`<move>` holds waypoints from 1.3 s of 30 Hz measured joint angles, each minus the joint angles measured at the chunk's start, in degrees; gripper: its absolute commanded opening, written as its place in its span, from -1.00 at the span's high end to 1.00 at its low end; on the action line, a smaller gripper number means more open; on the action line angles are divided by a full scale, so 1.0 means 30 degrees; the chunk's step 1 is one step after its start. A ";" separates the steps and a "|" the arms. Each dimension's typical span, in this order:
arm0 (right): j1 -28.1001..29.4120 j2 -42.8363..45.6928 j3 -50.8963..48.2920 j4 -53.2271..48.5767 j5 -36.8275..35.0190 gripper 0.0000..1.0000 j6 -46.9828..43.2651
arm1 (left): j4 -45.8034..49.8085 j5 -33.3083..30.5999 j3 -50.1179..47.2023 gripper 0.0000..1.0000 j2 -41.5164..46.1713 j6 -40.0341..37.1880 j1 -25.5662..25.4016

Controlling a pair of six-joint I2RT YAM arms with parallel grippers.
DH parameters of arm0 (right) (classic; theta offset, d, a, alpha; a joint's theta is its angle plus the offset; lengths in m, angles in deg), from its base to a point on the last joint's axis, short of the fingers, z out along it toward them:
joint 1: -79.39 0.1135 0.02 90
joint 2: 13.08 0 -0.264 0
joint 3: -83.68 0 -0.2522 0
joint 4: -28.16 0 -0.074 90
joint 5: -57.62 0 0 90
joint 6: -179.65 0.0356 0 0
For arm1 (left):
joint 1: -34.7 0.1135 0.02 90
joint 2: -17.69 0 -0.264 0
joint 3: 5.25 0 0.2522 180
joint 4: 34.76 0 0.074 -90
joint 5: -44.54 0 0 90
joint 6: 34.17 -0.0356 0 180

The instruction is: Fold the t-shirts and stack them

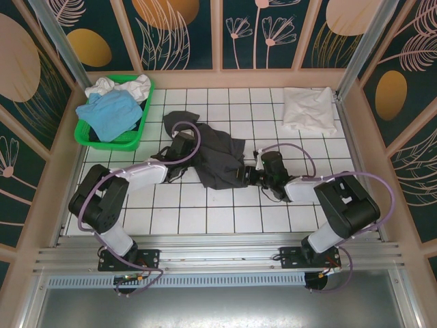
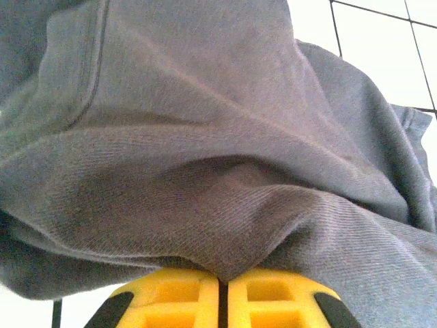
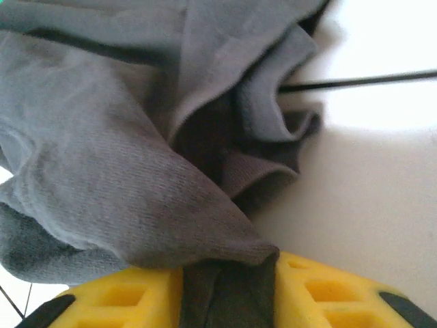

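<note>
1. The left pincer (image 2: 222, 279) is closed, pinching a fold of the dark t-shirt (image 2: 205, 150) at its tips.
2. The shirt lies crumpled between both pincers.
3. The right pincer (image 3: 225, 275) clamps the shirt's edge, with cloth bunched between its fingers.

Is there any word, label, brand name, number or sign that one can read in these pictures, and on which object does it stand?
There is none to read. The dark t-shirt, the white t-shirt and the green basket carry no visible print. The wall panels show only drawings of plants and round shapes, no letters.
</note>
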 measured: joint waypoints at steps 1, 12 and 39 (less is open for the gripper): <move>-0.0102 -0.0015 0.0095 0.0160 0.0117 0.90 0.0000 | 0.0386 -0.0175 0.0306 0.88 0.0233 -0.0160 0.0007; -0.2769 0.5071 0.7133 -0.6404 -0.2579 1.00 -0.1814 | 0.2011 -0.0692 0.4554 1.00 0.3286 -0.1625 0.0015; -0.3359 0.4379 0.5136 -0.9646 -0.2849 -0.41 -0.3249 | 0.1574 -0.1362 -0.5399 -0.87 0.8029 0.0138 0.4918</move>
